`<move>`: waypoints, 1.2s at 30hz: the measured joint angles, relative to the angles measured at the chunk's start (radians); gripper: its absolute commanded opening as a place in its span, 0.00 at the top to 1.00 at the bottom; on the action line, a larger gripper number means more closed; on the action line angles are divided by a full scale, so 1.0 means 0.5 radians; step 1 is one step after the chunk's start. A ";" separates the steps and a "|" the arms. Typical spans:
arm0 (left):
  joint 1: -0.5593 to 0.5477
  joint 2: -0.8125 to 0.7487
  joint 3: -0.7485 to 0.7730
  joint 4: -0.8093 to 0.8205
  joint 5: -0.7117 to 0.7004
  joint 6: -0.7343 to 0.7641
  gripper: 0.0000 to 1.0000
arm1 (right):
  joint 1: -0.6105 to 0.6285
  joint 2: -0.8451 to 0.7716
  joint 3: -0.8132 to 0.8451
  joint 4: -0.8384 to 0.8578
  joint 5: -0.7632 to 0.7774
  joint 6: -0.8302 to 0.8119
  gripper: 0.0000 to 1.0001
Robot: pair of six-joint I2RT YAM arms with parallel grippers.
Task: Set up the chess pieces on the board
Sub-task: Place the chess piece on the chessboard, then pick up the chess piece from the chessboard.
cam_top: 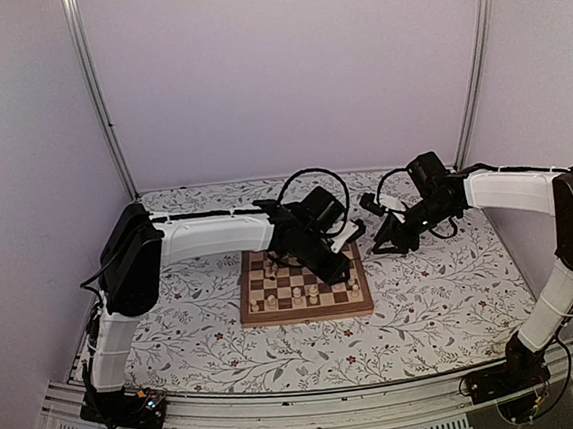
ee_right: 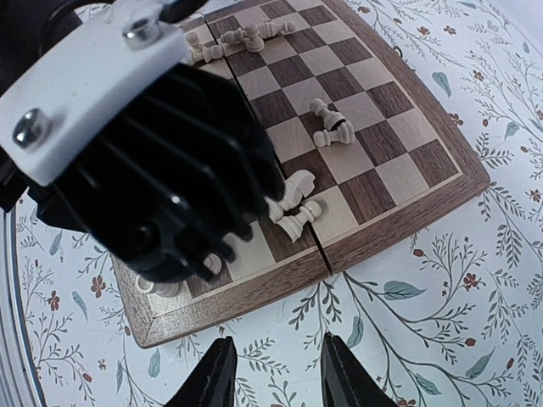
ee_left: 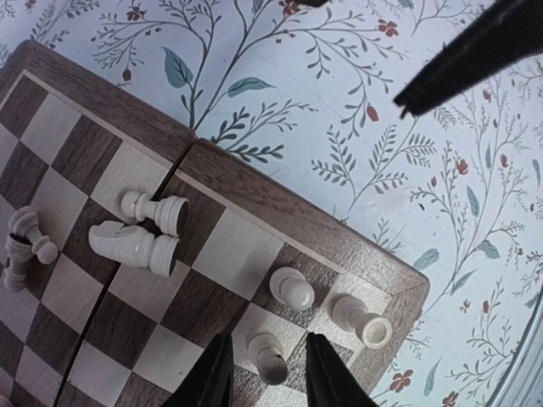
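Left gripper point(ee_left: 269, 337), parted, flanks a pawn point(ee_left: 270, 359); knight point(ee_left: 131, 244) lies flat (right gripper point(ee_right: 277, 341) parted).

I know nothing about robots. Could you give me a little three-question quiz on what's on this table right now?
1. True or false: all the chess pieces on the board stand upright.
2. What is between the jaws of the left arm? A) nothing B) a pawn C) a folded cloth
3. In a few words: are the jaws of the right arm over the board or over the floral cover?

Key
1. False: several pieces lie on their sides.
2. B: the pawn stands upright, with the jaws apart on either side of it.
3. Over the floral cover, beside the board. Those jaws are open and empty.
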 measured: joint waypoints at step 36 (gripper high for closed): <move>0.200 -0.826 -0.735 0.386 -0.549 -0.446 0.58 | 0.297 0.686 0.517 0.013 0.368 0.295 0.69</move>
